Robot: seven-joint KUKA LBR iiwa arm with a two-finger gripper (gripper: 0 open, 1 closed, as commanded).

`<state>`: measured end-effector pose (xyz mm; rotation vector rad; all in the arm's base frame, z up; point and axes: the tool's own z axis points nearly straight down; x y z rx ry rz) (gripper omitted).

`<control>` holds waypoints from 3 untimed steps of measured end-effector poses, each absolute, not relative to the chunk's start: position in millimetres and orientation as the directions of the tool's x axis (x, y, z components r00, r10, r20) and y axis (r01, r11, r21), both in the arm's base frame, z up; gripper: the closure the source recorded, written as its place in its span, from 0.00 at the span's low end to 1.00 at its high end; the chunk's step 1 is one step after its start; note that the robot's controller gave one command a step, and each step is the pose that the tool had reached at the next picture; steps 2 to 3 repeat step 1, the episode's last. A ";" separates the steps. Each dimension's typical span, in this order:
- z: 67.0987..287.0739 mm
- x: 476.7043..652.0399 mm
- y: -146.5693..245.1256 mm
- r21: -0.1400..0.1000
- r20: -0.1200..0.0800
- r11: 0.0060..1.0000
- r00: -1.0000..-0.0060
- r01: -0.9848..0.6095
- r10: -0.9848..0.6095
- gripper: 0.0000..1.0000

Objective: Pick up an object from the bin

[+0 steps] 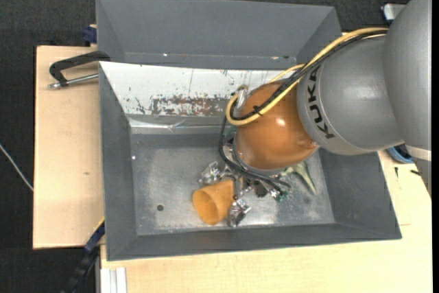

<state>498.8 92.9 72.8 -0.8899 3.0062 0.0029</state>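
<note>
The pincer point(241, 197) is low near the front of the grey bin point(115, 168), just beside an orange cup point(209, 204) lying on its side. I cannot tell whether it is spread or closed. Nothing looks lifted yet, so the grasp and raise seem left.

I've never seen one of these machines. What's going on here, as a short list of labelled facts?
Container: grey metal bin
Machine: arm entering from the right, orange cover at its wrist
Gripper: low, next to an orange cup
Cup: on its side, front middle
Other things: small heap under the wrist
</note>
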 end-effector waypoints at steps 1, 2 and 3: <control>226.3 506.6 91.8 -0.006 -0.013 0.785 -0.785 -0.620 -0.620 1.00; 226.3 506.6 91.8 -0.006 -0.013 0.785 -0.785 -0.620 -0.620 1.00; 226.3 506.6 91.8 -0.006 -0.013 0.785 -0.785 -0.620 -0.620 1.00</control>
